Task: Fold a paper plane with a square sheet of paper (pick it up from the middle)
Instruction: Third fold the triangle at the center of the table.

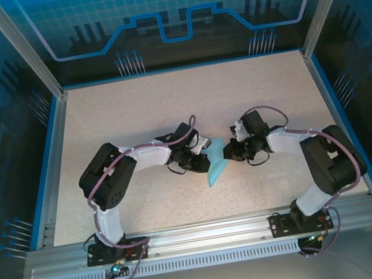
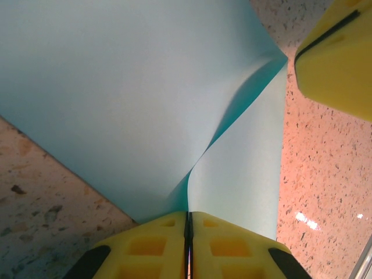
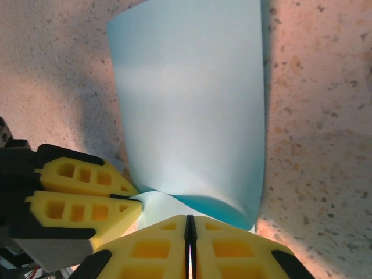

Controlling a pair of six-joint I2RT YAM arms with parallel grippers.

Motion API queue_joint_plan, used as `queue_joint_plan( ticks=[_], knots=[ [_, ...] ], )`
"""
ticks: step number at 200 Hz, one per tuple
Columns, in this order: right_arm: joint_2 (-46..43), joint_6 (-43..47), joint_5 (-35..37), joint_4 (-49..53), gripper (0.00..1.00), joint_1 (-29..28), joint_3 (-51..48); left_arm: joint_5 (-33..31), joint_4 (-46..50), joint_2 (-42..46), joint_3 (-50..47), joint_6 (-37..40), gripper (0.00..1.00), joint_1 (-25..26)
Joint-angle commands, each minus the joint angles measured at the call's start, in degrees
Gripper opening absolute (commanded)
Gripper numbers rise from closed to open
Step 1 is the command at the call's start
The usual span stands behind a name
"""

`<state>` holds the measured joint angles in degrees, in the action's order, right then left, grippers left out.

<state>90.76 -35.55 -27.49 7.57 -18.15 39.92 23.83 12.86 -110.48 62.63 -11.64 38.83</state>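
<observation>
Paper (image 1: 217,168) sits mid-table (image 1: 167,107), partly raised & bowed. L gripper (image 2: 188,235) is clamped tight on its edge from 9 o'clock and R gripper (image 3: 189,235) is closed just off it at 3 o'clock, w/ the free corner trailing toward 7 o'clock in top view. Step looks like forming the centre crease: bring both grippers together evenly w/ edges lined up and the sheet low, so the curl flattens into one straight fold, & don't pull apart, as thin paper prob tears. No container in play.
</observation>
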Motion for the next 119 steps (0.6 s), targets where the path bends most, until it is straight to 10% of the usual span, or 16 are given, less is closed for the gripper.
queue_joint_plan(
  ticks=[1, 119],
  knots=[
    [2.6, 0.8, -0.3, -0.2, 0.11, 1.0, 0.5, -0.7, 2.5, -1.2, 0.8, 0.8, 0.12, -0.2],
    [-4.5, 0.2, -1.1, 2.0, 0.11, -1.5, -1.6, -1.0, 3.0, -1.1, 1.3, 0.7, 0.12, -0.2]
  ],
)
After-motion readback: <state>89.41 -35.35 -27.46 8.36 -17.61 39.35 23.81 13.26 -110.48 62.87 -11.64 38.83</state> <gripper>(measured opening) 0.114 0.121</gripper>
